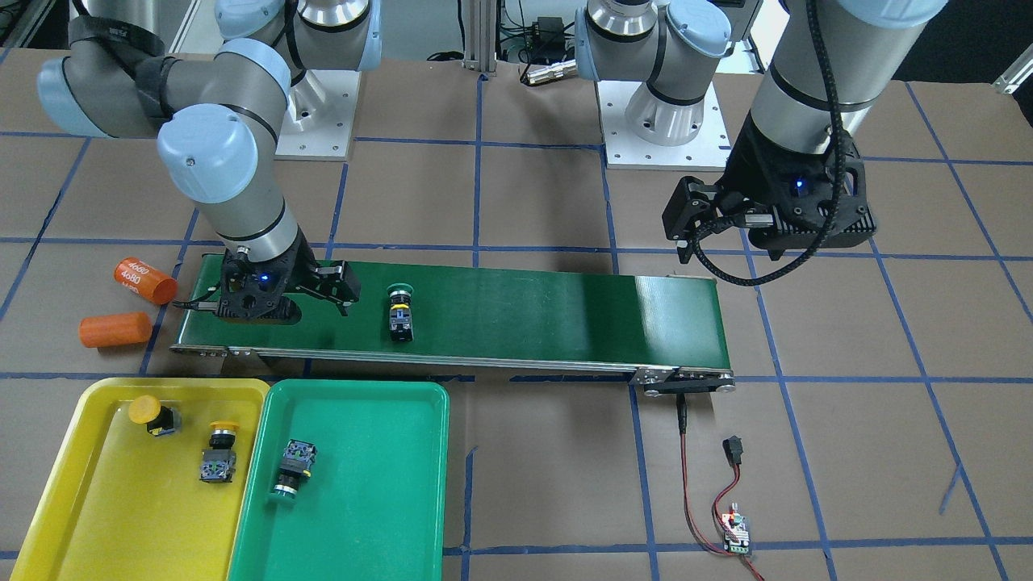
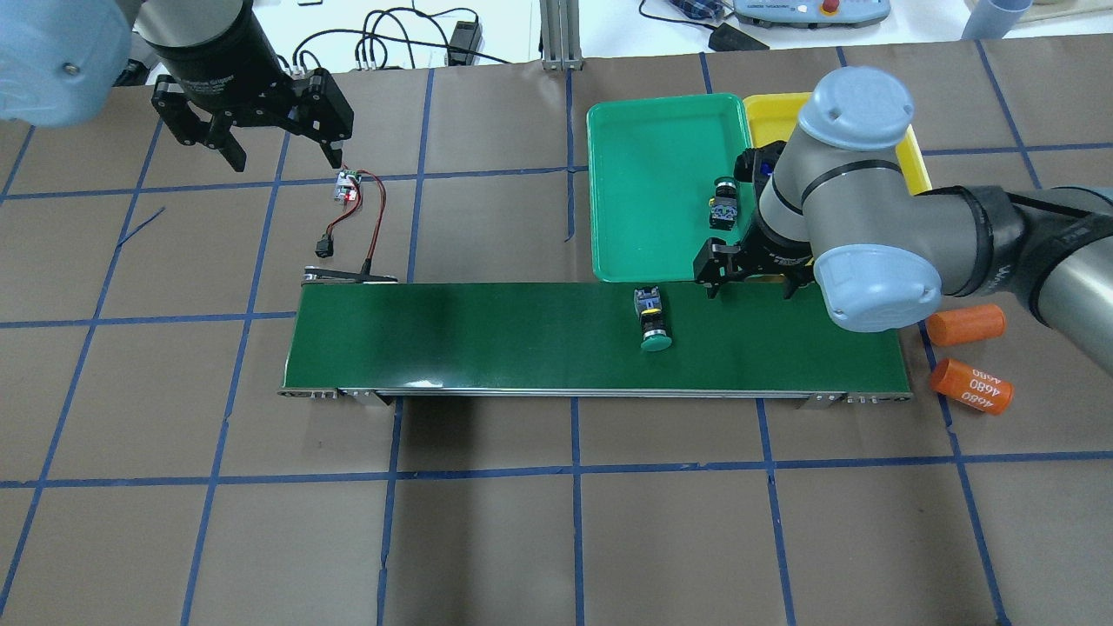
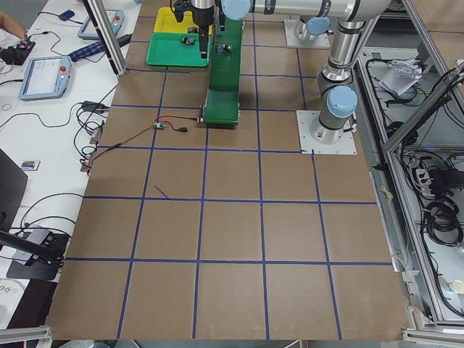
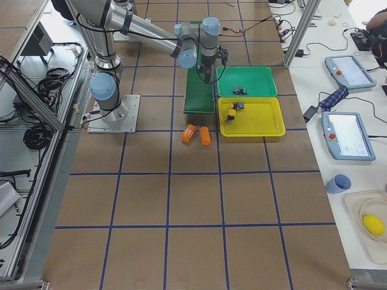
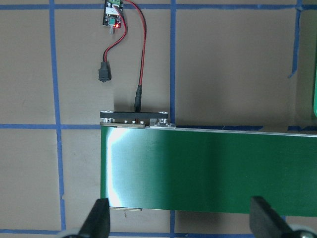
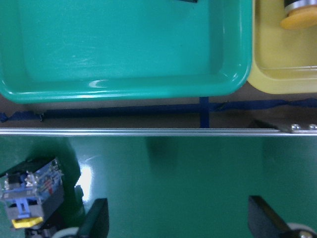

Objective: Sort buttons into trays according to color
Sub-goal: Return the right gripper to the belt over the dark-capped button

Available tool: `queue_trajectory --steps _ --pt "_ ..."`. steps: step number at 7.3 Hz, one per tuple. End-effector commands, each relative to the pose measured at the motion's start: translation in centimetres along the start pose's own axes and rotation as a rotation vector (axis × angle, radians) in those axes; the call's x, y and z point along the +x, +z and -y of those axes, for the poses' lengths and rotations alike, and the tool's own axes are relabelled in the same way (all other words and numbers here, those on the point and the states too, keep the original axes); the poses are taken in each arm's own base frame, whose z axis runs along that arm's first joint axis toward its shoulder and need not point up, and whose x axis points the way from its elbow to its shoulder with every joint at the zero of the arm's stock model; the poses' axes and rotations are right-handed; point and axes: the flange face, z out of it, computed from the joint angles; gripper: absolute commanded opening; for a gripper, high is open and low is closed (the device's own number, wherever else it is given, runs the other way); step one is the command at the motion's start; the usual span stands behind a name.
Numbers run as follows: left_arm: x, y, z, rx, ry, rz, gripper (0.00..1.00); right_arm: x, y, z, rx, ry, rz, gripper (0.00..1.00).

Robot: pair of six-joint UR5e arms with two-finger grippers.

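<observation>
One green button [image 1: 399,313] lies on its side on the belt [image 1: 524,315], cap toward the robot, in the belt's half near the trays. Second green button [image 1: 292,468] lies on its side in the green tray [image 1: 379,516], near the wall next to the yellow tray [image 1: 89,516]. Both yellow buttons [image 1: 152,414] [image 1: 219,453] are in the yellow tray, in the end nearest the belt. Trays sit side by side, rims touching, on the far side of the belt from the robot.

Right arm [image 1: 234,194] reaches low over the belt. Right jaws are wide apart and hold nothing. The belt button sits just beside one finger [image 6: 96,220], outside the gap; cannot tell if they touch.

Left arm [image 2: 204,43] is well apart, raised over the belt's other end, near a small wired board [image 2: 348,185]. Left jaws are wide apart and hold nothing.

Two orange cylinders [image 1: 145,280] [image 1: 115,329] lie on the counter off the belt end by the right arm.
</observation>
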Motion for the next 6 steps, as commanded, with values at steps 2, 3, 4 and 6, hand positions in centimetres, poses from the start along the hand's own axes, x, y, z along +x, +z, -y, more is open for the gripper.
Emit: queue_trajectory --steps 2,3,4,6 --pt "0.0 -0.1 0.0 0.003 0.002 0.006 1.00 -0.9 0.2 -0.2 0.008 -0.017 -0.008 1.00" --pt "0.0 -0.3 0.1 0.007 0.002 0.006 1.00 -1.1 0.0 -0.2 0.012 -0.006 -0.004 1.00" --pt "0.0 -0.3 0.1 0.006 0.000 0.006 1.00 -1.5 0.0 -0.3 0.011 -0.009 0.002 1.00" --pt "-0.1 -0.4 0.2 0.009 0.000 0.006 1.00 -3.8 0.4 -1.3 0.002 -0.055 -0.005 1.00"
